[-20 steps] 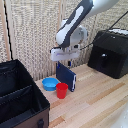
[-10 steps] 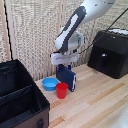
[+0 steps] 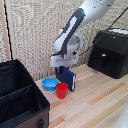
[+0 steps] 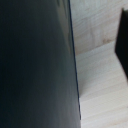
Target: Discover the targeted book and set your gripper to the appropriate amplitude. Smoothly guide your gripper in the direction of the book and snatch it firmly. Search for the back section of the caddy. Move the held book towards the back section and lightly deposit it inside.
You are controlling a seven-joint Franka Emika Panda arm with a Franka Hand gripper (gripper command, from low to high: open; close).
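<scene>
The book (image 3: 67, 80) is a dark navy hardcover standing upright on the wooden table, just behind the red cup (image 3: 61, 90). My gripper (image 3: 61, 68) is at the book's top edge, with its fingers down over that edge. The jaws look open and stand either side of the book. In the wrist view the book's dark cover (image 4: 35, 65) fills most of the picture, with pale wood beside it. The black caddy (image 3: 20, 102) with its divider stands at the exterior view's left, apart from the book.
A light blue bowl (image 3: 50, 83) sits beside the red cup, between the book and the caddy. A black hard-shelled appliance (image 3: 111, 52) stands at the exterior view's right. A ribbed beige wall runs behind.
My gripper has come down onto the top of the book over the last second. The book, cup and bowl have not moved.
</scene>
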